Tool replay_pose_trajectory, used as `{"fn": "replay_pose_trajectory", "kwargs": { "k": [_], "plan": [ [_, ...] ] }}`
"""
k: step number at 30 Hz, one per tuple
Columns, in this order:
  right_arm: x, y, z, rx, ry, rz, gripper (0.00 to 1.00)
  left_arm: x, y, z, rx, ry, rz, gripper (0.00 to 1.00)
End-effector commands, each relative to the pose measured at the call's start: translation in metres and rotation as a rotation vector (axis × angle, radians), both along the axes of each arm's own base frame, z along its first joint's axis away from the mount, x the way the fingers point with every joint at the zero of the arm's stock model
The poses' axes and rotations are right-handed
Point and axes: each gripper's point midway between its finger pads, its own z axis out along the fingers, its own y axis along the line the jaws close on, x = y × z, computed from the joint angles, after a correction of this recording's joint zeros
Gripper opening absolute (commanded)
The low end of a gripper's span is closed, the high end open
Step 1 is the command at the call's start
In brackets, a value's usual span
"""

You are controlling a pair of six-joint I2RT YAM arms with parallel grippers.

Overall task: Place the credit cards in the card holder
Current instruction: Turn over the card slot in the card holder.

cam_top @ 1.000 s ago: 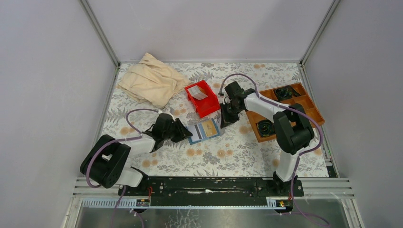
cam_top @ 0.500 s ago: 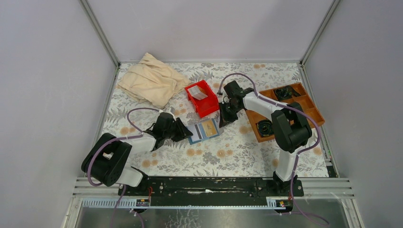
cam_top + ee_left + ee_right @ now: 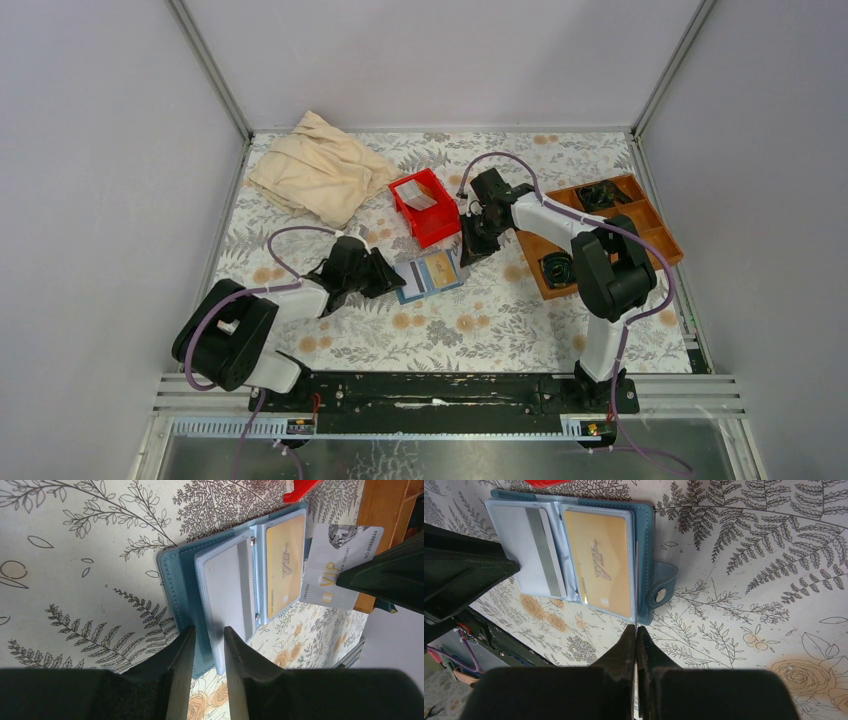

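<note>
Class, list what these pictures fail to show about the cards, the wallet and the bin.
Silver card: right wrist view shows only its thin edge, not its face.
Left gripper: left wrist view, its own jaws hide whether they pinch the card holder.
Red bin: contents too small in top view; wrist views cut it off.

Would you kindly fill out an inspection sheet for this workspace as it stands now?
Surface: floral table cover, lying flat.
Job's things: card holder lies open with a gold card in a slot; silver card held outside the slots.
Clutter: red bin, beige cloth, wooden tray holding black items.
Grippers: left gripper is part open at the card holder's edge; right gripper pinches the silver card.
Cables: purple cables loop along both arms.
Surroundings: plain grey walls.
</note>
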Motion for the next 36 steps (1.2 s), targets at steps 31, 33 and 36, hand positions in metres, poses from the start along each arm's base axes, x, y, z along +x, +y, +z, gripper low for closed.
{"fn": "replay_pose_trajectory", "kwargs": {
  "k": [31,33,36],
  "plan": [
    [-0.004,0.012,-0.005,0.065,0.019,0.009,0.0,-0.001,-0.001,-0.003,0.02,-0.009,-0.029,0.33],
    [-0.005,0.014,-0.005,0.075,0.025,0.005,0.0,-0.001,-0.001,-0.004,0.021,-0.008,-0.033,0.32],
    [-0.004,0.017,-0.001,0.093,0.025,0.002,0.0,-0.002,-0.001,-0.005,0.025,-0.007,-0.035,0.32]
  ]
}}
